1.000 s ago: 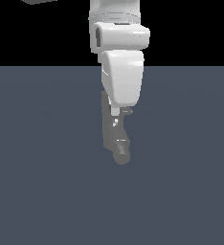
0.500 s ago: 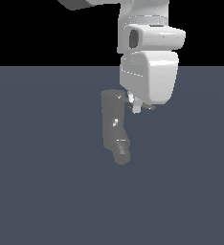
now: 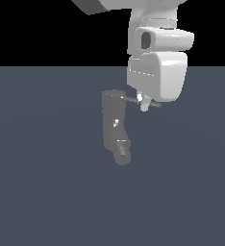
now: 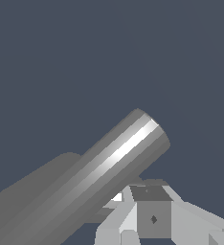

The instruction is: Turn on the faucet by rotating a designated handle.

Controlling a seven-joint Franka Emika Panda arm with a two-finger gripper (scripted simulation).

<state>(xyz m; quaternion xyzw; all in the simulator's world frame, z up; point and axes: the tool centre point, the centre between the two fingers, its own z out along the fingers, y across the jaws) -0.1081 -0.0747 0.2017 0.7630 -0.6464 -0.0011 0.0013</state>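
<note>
The faucet stood at the frame's centre on the grey floor. Its handle reached toward the exterior view's right, where the gripper met it; finger spacing could not be told.

Bare worktop lies open on every side of the faucet, which stands as the only obstacle. Its handle juts toward the exterior view's right, and the claw sits right at that rod, close beside the faucet's upper body.
</note>
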